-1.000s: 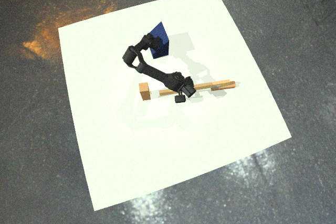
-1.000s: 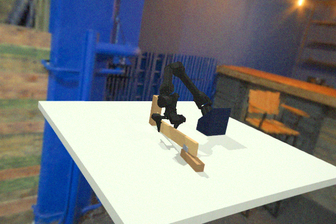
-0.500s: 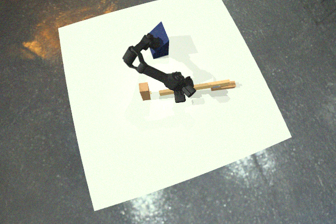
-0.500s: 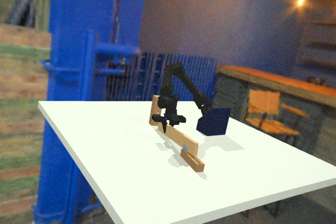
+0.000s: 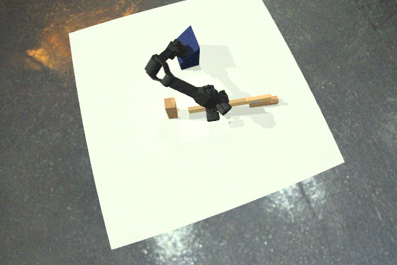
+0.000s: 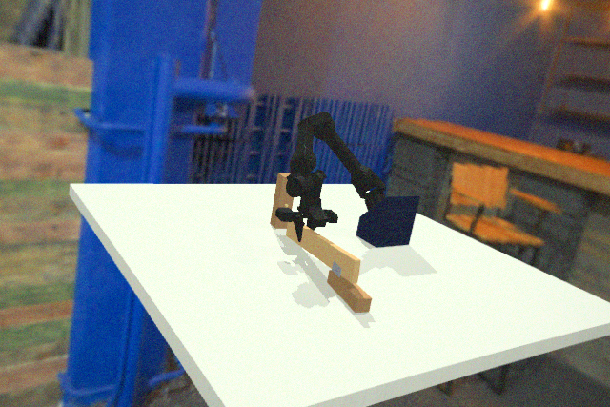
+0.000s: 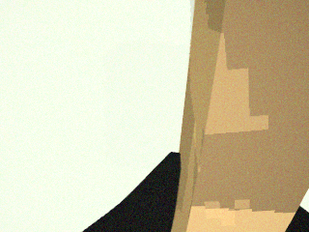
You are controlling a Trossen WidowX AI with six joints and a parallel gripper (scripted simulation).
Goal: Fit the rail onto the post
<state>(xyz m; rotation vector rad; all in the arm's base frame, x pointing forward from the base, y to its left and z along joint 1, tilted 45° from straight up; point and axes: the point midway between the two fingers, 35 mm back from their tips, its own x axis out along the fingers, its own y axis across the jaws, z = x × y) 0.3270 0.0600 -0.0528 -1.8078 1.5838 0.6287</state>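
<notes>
The long pale wooden rail (image 5: 256, 98) (image 6: 327, 250) (image 7: 232, 169) has its far end in the grey bracket (image 6: 336, 268) on the low footboard block (image 5: 272, 100) (image 6: 351, 293). The rail slopes down to its near end, which is at or close to the table top. A gap separates that end from the short upright post (image 5: 170, 108) (image 6: 281, 200). A small peg shows on the post's rail side; the two pegs cannot be told apart. My gripper (image 6: 305, 234) (image 7: 201, 164) is shut on the rail towards its near end, one finger on each side. The holes are hidden.
A dark blue angular block (image 5: 191, 45) (image 6: 389, 222) stands on the white table (image 5: 192, 175) (image 6: 221, 294), by the arm's base. The arm arches from there over the table to the rail. The post stands just beyond the rail's near end.
</notes>
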